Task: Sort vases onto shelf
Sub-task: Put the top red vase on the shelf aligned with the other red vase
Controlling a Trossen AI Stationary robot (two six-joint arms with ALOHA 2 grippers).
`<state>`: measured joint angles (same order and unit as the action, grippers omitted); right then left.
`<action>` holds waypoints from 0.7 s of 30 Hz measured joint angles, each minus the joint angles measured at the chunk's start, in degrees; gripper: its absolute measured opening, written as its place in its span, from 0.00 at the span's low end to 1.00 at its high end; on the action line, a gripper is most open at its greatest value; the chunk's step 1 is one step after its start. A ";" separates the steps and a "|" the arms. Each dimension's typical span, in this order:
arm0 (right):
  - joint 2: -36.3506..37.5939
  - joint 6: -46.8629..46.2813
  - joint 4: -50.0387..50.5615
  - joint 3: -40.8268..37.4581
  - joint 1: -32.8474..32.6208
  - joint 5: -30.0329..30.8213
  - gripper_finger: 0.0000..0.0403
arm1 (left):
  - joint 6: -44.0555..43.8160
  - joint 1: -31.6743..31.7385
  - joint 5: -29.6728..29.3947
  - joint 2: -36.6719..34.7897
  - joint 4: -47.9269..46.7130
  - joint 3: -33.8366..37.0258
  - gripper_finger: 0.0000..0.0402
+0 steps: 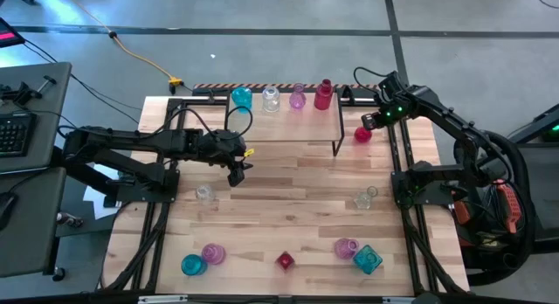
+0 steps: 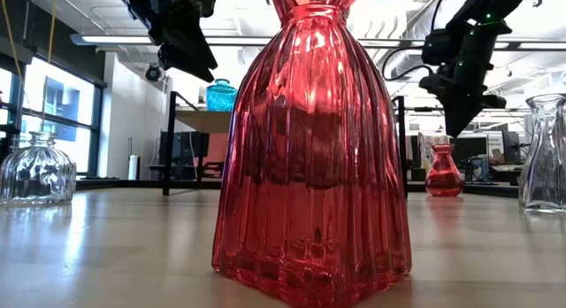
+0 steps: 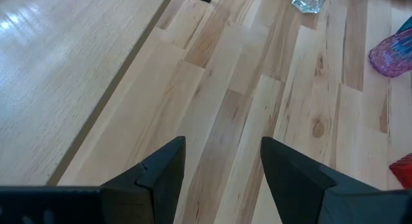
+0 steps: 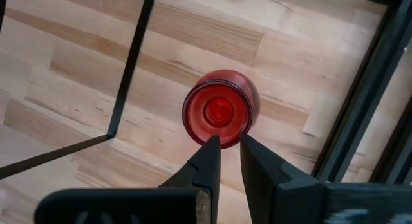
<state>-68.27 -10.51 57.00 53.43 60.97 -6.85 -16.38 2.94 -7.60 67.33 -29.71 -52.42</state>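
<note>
The shelf stands at the table's far side with a teal vase, a clear vase, a pink vase and a red vase on it. Just right of the shelf, a small red vase stands on the table. My right gripper hovers just above it, its fingers a narrow gap apart with nothing between them. My left gripper hangs open and empty over bare wood in front of the shelf.
Loose vases stand on the table: clear ones, and teal, pink, red, pink and teal along the near edge. The shelf's black leg runs close beside the small red vase.
</note>
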 joint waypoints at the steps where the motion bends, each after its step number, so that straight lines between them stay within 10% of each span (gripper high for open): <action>1: 0.00 -0.52 0.26 0.00 0.00 0.00 0.10 | 0.00 0.00 0.00 0.00 0.00 0.00 0.48; 21: -0.02 -8.45 1.11 0.02 -1.37 1.54 0.22 | 2.48 0.00 0.02 0.00 -0.78 -0.02 0.48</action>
<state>-68.29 -18.96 58.12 53.45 59.60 -5.31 -13.90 2.94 -7.57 67.33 -30.50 -52.45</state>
